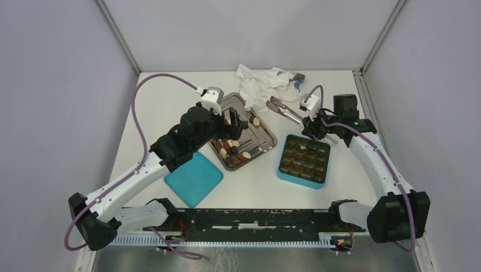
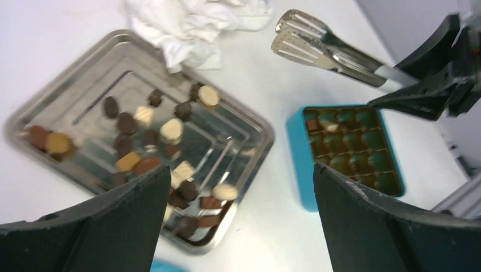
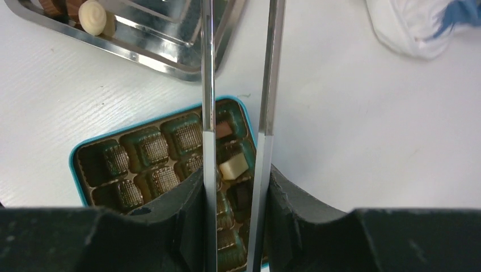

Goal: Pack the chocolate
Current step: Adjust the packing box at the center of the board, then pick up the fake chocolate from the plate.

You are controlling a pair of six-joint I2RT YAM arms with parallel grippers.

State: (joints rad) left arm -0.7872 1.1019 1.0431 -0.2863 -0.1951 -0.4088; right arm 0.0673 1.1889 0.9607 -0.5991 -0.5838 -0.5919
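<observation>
Several dark, light brown and cream-white chocolate pieces (image 1: 232, 150) lie loose in a steel tray (image 1: 266, 136). My left gripper (image 1: 235, 126) hangs open above the tray, holding nothing; in its wrist view (image 2: 241, 170) the chocolate (image 2: 171, 129) lies below. To the right stands the teal box (image 1: 304, 161) with brown cells. A cream-white piece (image 3: 234, 168) and a few darker ones sit in its cells. My right gripper (image 1: 313, 127) is shut on metal tongs (image 1: 285, 110) just behind the box; the tongs' arms (image 3: 208, 85) run out from its jaws (image 3: 235, 181).
A crumpled white cloth (image 1: 262, 85) with blue marks lies behind the tray, close to the tongs' heads (image 2: 323, 48). A flat teal lid (image 1: 194, 177) lies in front of the tray by my left arm. White walls and metal posts bound the table.
</observation>
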